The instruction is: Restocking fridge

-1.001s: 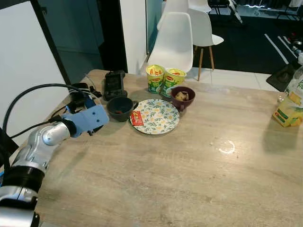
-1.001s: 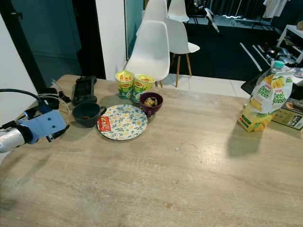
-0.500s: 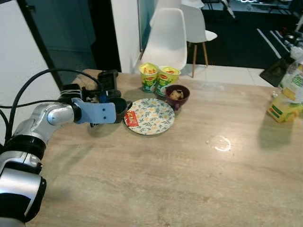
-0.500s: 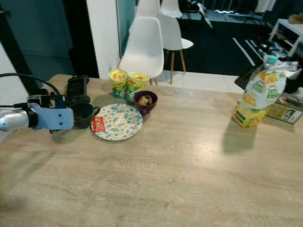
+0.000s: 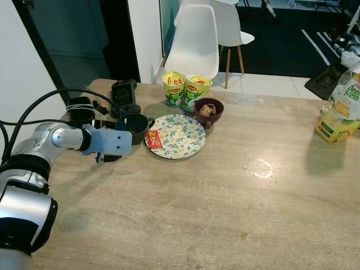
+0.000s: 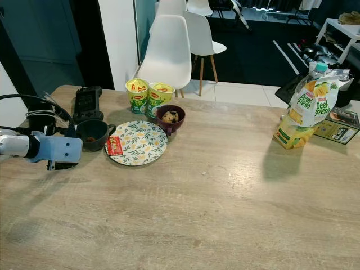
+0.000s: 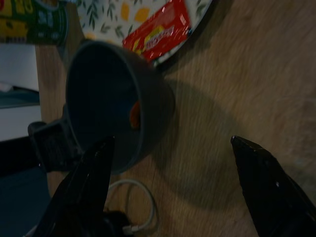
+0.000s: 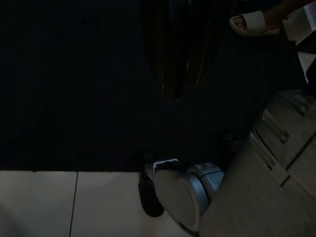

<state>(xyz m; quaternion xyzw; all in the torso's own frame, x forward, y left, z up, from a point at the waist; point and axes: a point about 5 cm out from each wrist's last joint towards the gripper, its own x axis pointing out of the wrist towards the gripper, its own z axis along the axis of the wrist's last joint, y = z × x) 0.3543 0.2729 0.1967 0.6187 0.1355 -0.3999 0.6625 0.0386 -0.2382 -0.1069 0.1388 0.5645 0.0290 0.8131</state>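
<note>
A dark mug (image 5: 133,126) stands upright on the wooden table (image 5: 225,208), mouth up, its handle pointing toward the flowered plate (image 5: 177,135) just beside it; something small and red lies inside the mug. A red sachet (image 5: 151,139) rests on the plate's near-left rim, long axis running roughly away from the robot. Behind the plate stand two yellow-green instant noodle cups (image 5: 184,91) side by side, and a maroon bowl (image 5: 208,110) with food touches the plate's far edge. A black device (image 5: 124,97) and a tangle of cables (image 5: 79,107) sit at the table's far-left corner. Well apart, at the right edge, a yellow juice bottle (image 6: 306,112) leans upright. White chairs (image 5: 193,37) stand beyond the table on a pale tiled floor that turns dark further back. The left gripper (image 7: 173,192) hovers low over the table just left of the mug, fingers spread wide and holding nothing. The right wrist view is dark; its gripper's state cannot be told.
</note>
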